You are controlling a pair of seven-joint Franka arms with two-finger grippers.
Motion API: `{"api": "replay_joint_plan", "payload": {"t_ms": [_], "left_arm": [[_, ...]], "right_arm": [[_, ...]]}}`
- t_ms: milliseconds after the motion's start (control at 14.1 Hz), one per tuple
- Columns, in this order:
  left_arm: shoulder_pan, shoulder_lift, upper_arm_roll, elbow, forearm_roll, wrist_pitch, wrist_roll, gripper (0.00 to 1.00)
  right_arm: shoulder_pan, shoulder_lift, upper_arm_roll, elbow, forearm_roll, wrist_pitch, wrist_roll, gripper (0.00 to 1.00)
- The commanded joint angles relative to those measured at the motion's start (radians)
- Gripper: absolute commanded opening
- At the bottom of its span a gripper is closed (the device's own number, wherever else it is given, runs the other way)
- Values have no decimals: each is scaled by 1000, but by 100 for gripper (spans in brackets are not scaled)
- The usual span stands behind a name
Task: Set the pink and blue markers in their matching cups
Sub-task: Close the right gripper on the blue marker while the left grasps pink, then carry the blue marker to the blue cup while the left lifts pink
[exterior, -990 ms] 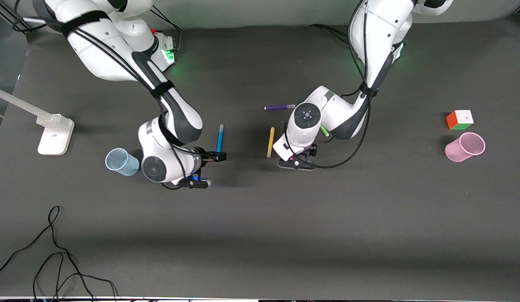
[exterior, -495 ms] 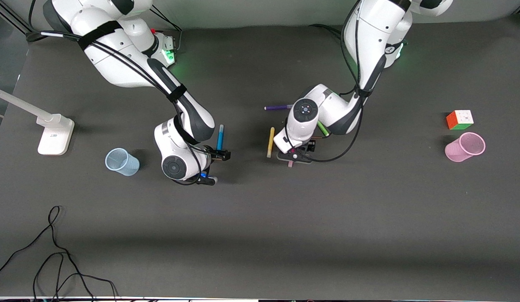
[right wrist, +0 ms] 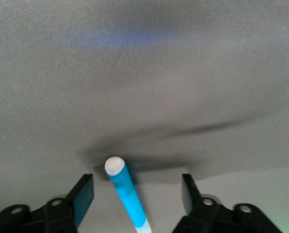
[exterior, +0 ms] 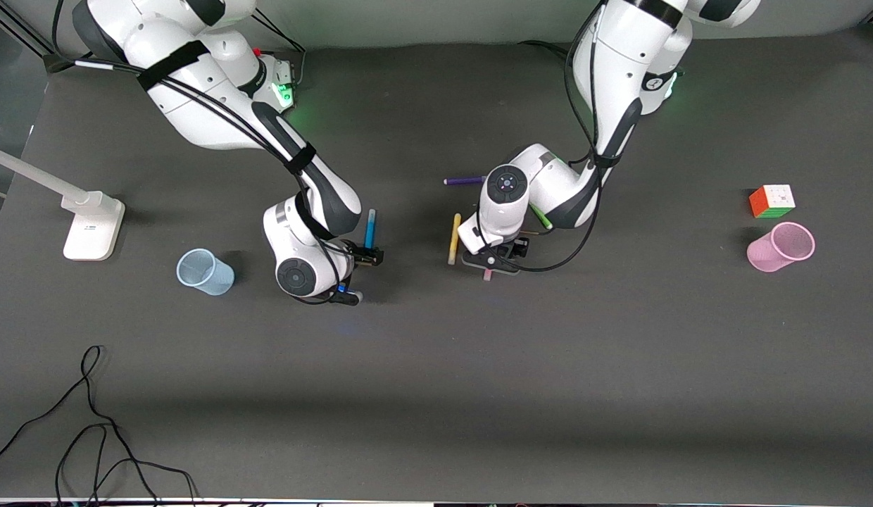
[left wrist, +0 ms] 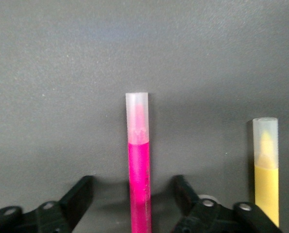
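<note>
The blue marker [exterior: 369, 229] lies on the dark table. My right gripper [exterior: 366, 258] is low over its nearer end, open, and the marker [right wrist: 126, 191] lies between the fingers [right wrist: 82, 195] without touching them. Only the pale end of the pink marker [exterior: 487, 274] shows under my left gripper [exterior: 508, 249]. In the left wrist view the pink marker [left wrist: 138, 165] lies between the open fingers [left wrist: 81, 194], a gap on each side. The pale blue cup [exterior: 205, 272] stands toward the right arm's end. The pink cup [exterior: 781, 246] stands toward the left arm's end.
A yellow pen [exterior: 454, 238] lies close beside my left gripper and shows in the left wrist view [left wrist: 265, 167]. A green pen [exterior: 543, 217] and a purple pen [exterior: 465, 180] lie by the left arm. A puzzle cube [exterior: 771, 201] sits by the pink cup.
My right gripper has come down over the blue marker's near end. My left gripper has shifted slightly farther from the front camera, uncovering the pink marker's end.
</note>
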Motion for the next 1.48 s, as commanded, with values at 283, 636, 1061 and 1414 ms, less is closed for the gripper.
{"api": "replay_joint_plan", "payload": {"t_ms": [283, 636, 1061, 1414], "left_arm": [[2, -1, 11, -13, 13, 25, 11, 0], [4, 1, 11, -11, 13, 27, 8, 72], [4, 1, 11, -10, 13, 31, 11, 61], [4, -5, 11, -10, 13, 31, 11, 25]], "right_arm": [[1, 13, 4, 7, -3, 32, 67, 4], [-7, -46, 1, 10, -5, -7, 69, 1], [-12, -204, -20, 13, -60, -111, 56, 1], [-65, -391, -54, 10, -135, -188, -37, 1]]}}
